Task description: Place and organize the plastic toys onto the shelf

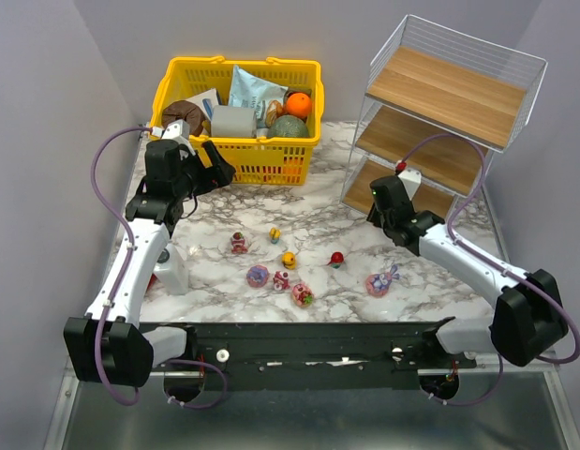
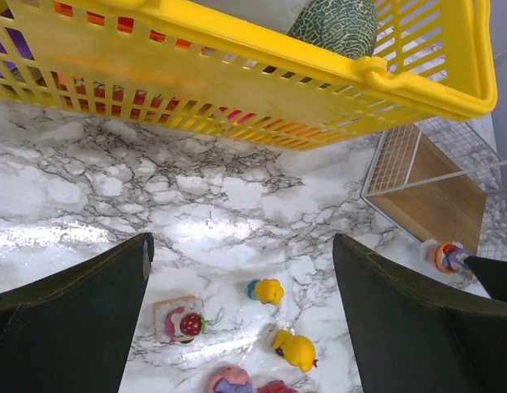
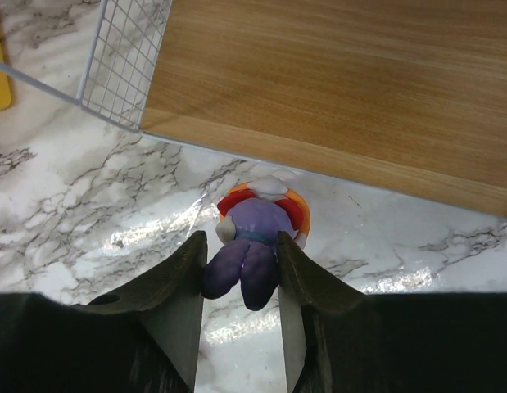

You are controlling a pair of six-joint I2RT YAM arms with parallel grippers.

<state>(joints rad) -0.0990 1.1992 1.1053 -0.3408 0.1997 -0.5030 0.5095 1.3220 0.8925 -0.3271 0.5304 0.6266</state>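
Several small plastic toys lie loose on the marble table, among them a strawberry cake piece (image 1: 239,243), a yellow duck (image 1: 290,260) and a pink-purple figure (image 1: 380,281). My left gripper (image 1: 215,173) hangs open in front of the yellow basket. Through its wide gap (image 2: 242,241) I see the cake piece (image 2: 182,322), a yellow-blue toy (image 2: 267,290) and the duck (image 2: 295,350) below. My right gripper (image 3: 238,246) is shut on a purple figurine (image 3: 257,221) with an orange-red ring, held just above the table in front of the shelf's bottom board (image 3: 335,82). The shelf (image 1: 449,94) stands at the back right.
The yellow basket (image 1: 238,150), full of larger items, stands at the back left. A white bottle (image 1: 171,267) and a red object (image 1: 151,279) sit by the left arm. The shelf's wire side (image 3: 122,65) lies left of the right gripper.
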